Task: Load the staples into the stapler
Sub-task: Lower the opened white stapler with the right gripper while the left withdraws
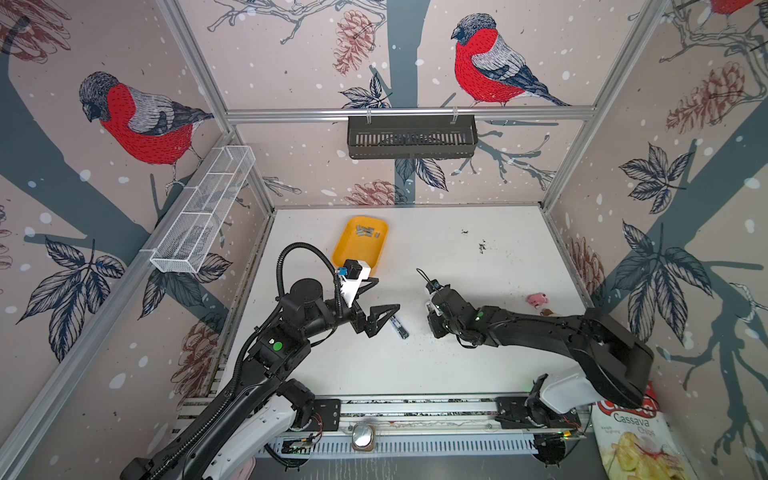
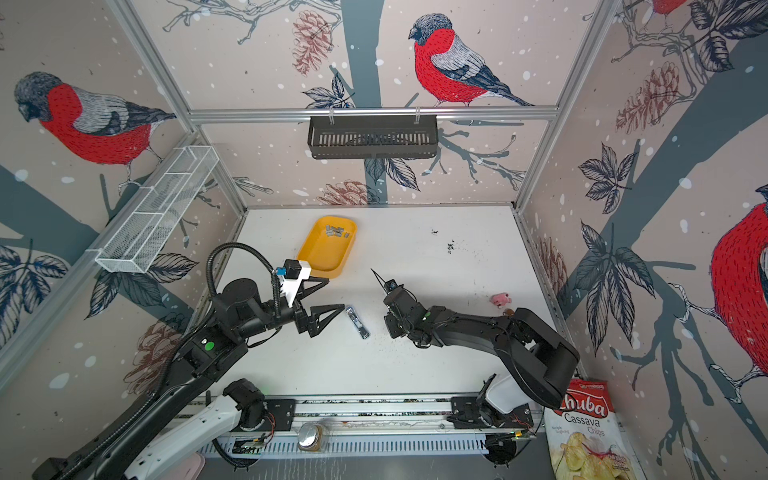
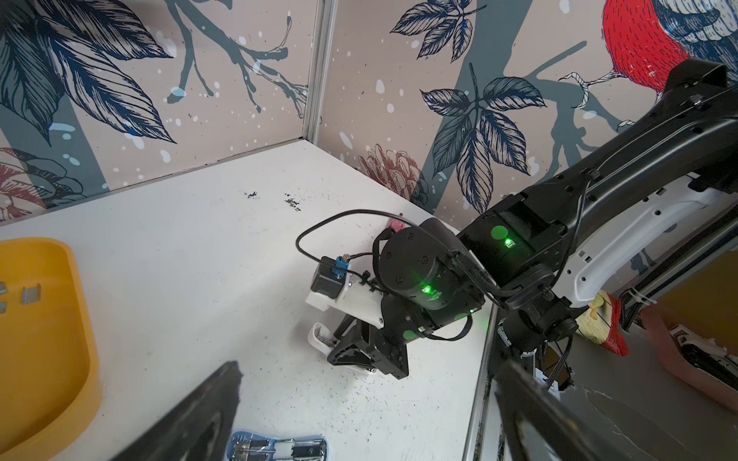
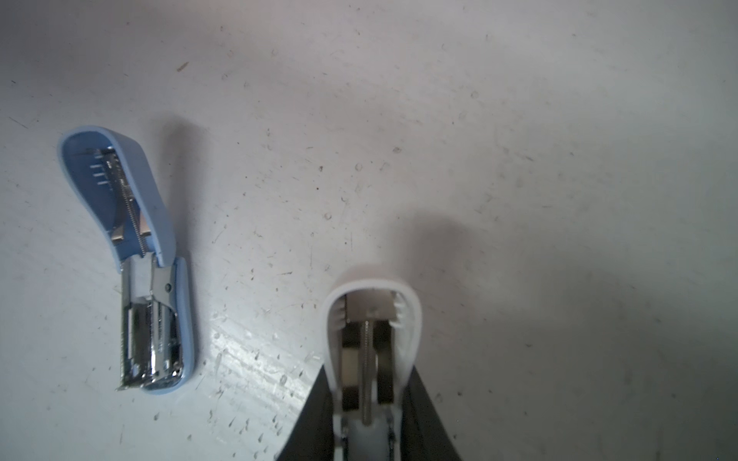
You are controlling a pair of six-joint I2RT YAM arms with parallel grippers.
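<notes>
A blue stapler lies folded open on the white table, its metal channel facing up. My right gripper points down at the table just right of it. It is shut on a white stapler, which is also open. Several silver staples lie at the far end of the yellow tray. My left gripper hovers open and empty between the tray and the blue stapler.
A pink toy lies near the right wall. Dark specks dot the far table. A chips bag stands off the front right corner. A black basket hangs on the back wall, and a white wire basket hangs on the left.
</notes>
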